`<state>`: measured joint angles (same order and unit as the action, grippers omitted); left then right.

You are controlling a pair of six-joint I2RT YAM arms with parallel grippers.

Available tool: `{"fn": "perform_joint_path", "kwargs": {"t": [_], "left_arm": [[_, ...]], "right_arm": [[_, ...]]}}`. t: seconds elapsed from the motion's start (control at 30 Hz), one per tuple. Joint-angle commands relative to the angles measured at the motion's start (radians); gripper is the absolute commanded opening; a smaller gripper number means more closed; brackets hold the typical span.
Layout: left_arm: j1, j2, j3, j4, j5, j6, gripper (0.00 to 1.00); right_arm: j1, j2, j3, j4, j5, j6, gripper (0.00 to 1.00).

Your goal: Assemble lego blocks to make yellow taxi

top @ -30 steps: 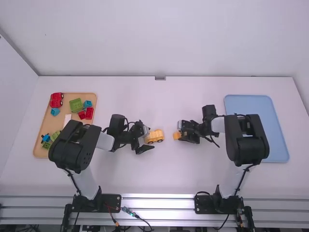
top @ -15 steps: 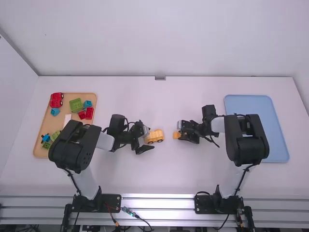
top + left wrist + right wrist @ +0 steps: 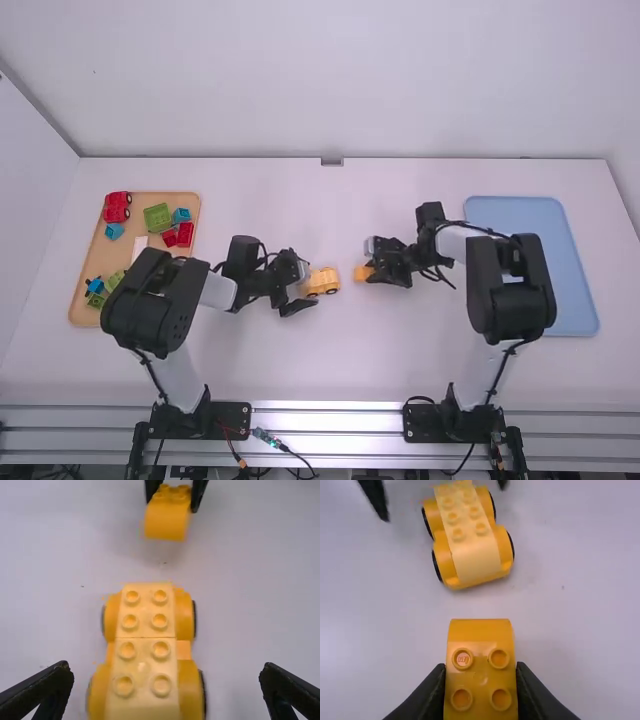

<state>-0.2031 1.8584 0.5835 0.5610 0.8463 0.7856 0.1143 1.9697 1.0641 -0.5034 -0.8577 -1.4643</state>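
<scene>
One yellow car (image 3: 323, 281) sits on the surface (image 3: 330, 360) at three o'clock from the left pincer (image 3: 310, 287) in the high view; farther toward three o'clock, the right pincer (image 3: 370, 271) has a yellow block (image 3: 361, 273). Left wrist view: the left pincer is wide around the car, touching neither side. Right wrist view: the right pincer pinches the block's sides.

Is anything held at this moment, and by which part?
Yes: an orange-yellow block, gripped by its two opposite sides between the right gripper's fingers, studs left uncovered.
</scene>
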Motion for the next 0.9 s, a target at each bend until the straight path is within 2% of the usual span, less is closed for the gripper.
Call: {"fn": "perform_joint_path", "kwargs": {"t": [0.0, 0.33, 0.47, 0.63, 0.87], "left_arm": [[-0.012, 0.042, 0.035, -0.008, 0.001, 0.004, 0.99], [-0.012, 0.179, 0.119, -0.008, 0.157, 0.005, 0.99], [-0.012, 0.179, 0.071, 0.092, 0.152, -0.021, 0.99], [-0.012, 0.179, -0.031, 0.321, 0.074, -0.131, 0.99], [-0.012, 0.179, -0.051, 0.321, 0.047, -0.128, 0.99]], "right_arm": [[0.006, 0.009, 0.043, -0.031, -0.055, -0.088, 0.27], [0.067, 0.009, 0.081, -0.058, -0.062, -0.090, 0.24], [0.080, 0.009, 0.080, -0.052, -0.067, -0.090, 0.24], [0.107, 0.009, 0.081, -0.044, -0.084, -0.089, 0.24], [0.129, 0.009, 0.081, -0.029, -0.089, -0.089, 0.23]]}}
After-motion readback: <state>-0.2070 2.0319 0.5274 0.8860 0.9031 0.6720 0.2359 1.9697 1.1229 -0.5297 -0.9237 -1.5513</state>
